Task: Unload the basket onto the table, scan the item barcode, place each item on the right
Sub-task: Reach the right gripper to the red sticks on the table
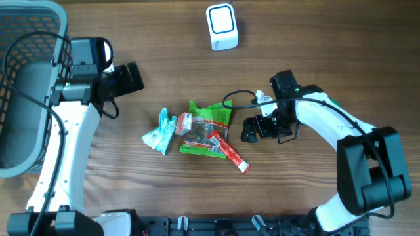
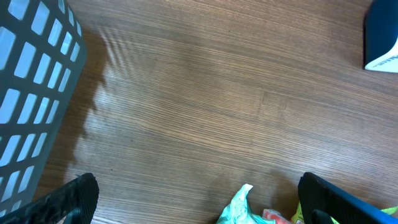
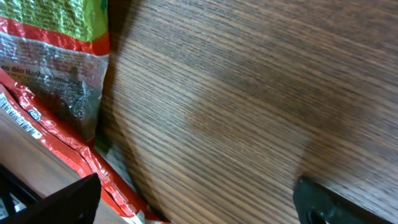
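**Cropped edges, unreadable print**
Overhead, the basket [image 1: 29, 19] runs off the frame at 9 o'clock, and the print on the piled packets [image 1: 205, 130] is too small to read. The left wrist view cuts the scanner [image 2: 382, 34] at 2 o'clock. The right wrist view crops the red packet [image 3: 68, 149] at 7 o'clock, and the table [image 3: 249, 93] is blurred.

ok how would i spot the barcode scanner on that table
From the grey basket at the far left, move right along the table's top edge. The scanner stands alone there, above the packet pile: a white rounded box, blue-rimmed, unlike the crinkly coloured packets.
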Robot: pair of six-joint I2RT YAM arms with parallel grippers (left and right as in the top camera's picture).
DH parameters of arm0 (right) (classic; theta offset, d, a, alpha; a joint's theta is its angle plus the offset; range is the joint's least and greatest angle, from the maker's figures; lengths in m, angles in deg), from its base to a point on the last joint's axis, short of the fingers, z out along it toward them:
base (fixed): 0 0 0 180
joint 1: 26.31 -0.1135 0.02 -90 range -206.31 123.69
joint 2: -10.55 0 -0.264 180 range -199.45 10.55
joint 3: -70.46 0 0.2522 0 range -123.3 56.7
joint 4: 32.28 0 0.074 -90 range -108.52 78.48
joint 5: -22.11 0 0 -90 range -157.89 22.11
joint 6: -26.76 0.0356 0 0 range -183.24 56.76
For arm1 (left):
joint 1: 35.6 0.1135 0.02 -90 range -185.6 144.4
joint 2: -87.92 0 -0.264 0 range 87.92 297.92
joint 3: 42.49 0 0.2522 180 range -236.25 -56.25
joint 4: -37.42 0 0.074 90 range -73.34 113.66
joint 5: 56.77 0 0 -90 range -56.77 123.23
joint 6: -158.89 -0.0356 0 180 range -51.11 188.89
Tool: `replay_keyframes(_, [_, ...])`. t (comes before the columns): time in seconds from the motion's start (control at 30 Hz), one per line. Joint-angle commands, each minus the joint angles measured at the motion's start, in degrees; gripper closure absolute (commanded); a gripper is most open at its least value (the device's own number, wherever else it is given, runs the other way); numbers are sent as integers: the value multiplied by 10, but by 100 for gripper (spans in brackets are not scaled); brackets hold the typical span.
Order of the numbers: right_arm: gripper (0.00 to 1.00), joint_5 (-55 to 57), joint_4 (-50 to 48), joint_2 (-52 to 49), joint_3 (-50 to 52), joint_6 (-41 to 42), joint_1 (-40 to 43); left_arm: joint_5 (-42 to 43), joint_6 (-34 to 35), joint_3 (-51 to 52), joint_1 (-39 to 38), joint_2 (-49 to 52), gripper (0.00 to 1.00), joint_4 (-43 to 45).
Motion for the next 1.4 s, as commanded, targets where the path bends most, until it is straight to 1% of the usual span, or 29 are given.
replay_keyframes(0.0, [57,-20,24,0,-2,-1,2,-3,-7,-10,2,-4,0,2])
replay_keyframes(0.03, [73,-24,36,0,-4,-1,2,-3,-7,-10,2,-4,0,2])
replay_keyframes(0.07, [80,-30,44,2,-4,-4,2,-3,-7,-10,2,-4,0,2])
replay_keyframes(0.1, [80,-46,55,2,-4,-21,2,-3,-7,-10,2,-4,0,2])
replay_keyframes(0.17, [73,-81,88,2,-4,-77,0,-3,-7,-10,2,-4,0,2])
replay_keyframes(0.2, [72,-88,101,2,-4,-92,-1,-3,-7,-10,2,-4,0,2])
replay_keyframes(0.33, [71,-99,91,1,4,-91,-1,-3,-7,-10,2,-4,0,2])
replay_keyframes(0.47, [69,-104,74,1,21,-102,-22,-3,-7,-10,2,-4,0,2])
replay_keyframes(0.6, [63,-101,50,1,28,-105,-54,-3,-7,-10,2,-4,0,2])
replay_keyframes(0.7, [60,-55,35,1,29,-104,-86,-3,-7,-10,2,-4,0,2])
replay_keyframes(0.73, [60,-37,32,1,29,-103,-100,-3,-7,-10,2,-4,0,2])
replay_keyframes(0.87, [60,-25,16,1,29,-95,-136,-3,-7,-10,2,-4,0,2])
replay_keyframes(0.97, [60,45,1,1,30,-56,-159,-3,-7,-10,2,-4,0,2])
replay_keyframes(1.03, [60,68,-7,1,30,-47,-167,-3,-7,-10,2,-4,0,2])
replay_keyframes(1.23, [60,67,-11,1,30,-61,-173,-3,-7,-10,2,-4,0,2])
replay_keyframes(1.37, [64,67,-7,1,30,-61,-173,-3,-7,-10,2,-4,0,2])
